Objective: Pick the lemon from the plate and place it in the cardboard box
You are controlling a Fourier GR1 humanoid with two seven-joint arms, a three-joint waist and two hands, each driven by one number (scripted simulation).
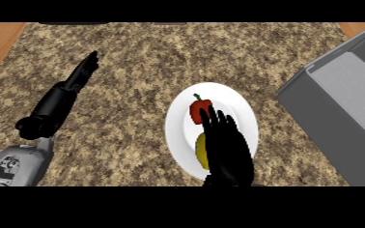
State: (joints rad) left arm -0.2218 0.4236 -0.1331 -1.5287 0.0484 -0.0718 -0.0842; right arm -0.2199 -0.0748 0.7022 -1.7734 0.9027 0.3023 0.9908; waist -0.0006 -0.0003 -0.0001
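A round white plate sits a little right of the frame's centre on the speckled brown granite counter. On it lie a red bell pepper with a green stem towards the upper left of the plate and, below it, a yellow oval lemon, mostly hidden, only its left flank showing. The black right hand comes in from the lower edge and lies over the plate, fingers straight and pointing up the frame, covering the lemon's right side and reaching the pepper's right edge; the fingers are not curled round either fruit, and whether they touch the lemon cannot be told.

At the right edge of the frame stands a grey box with tilted walls, its near corner just beside the plate's right rim, with a narrow strip of counter between. The black left hand rests at the upper left, fingers straight and holding nothing, well apart from the plate. Bare counter runs along the top and between the left arm and the plate.
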